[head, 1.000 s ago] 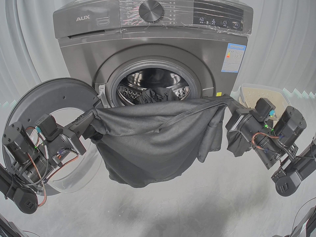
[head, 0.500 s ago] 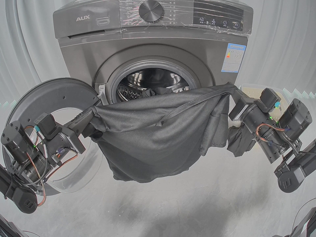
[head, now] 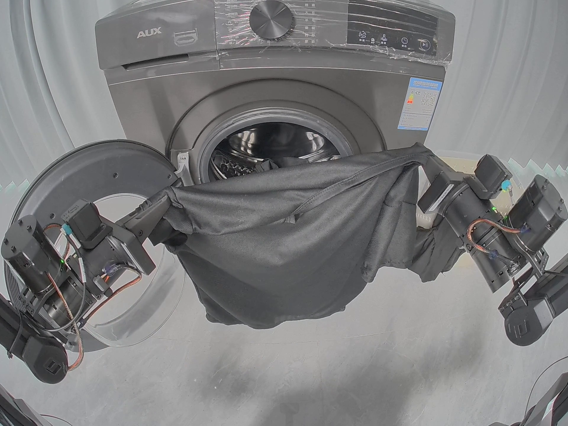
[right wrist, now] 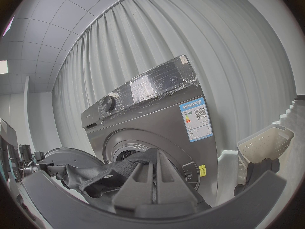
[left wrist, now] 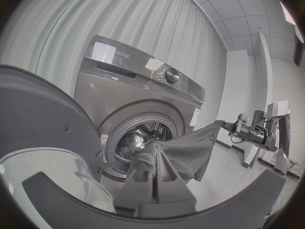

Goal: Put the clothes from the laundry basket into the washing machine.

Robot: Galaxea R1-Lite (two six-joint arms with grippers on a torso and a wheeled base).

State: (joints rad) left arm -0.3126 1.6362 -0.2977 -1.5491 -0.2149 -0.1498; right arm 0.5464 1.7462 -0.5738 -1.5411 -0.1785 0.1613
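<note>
Left hand [head: 160,211] and right hand [head: 427,170] are gripping the garment [head: 284,238]; I'd be lifting its sag toward the twelve-o'clock drum [head: 272,140].

Washing machine [head: 154,102] bears maker's lettering [head: 148,33] — and a blue energy label [head: 420,103].

You see a pleated grey curtain [head: 41,66] sweeping from nine o'clock over twelve to three in the head view, pale floor [head: 384,374] at six, and tiled ceiling [left wrist: 251,10] with a lit panel [right wrist: 3,66] in the wrist views.
</note>
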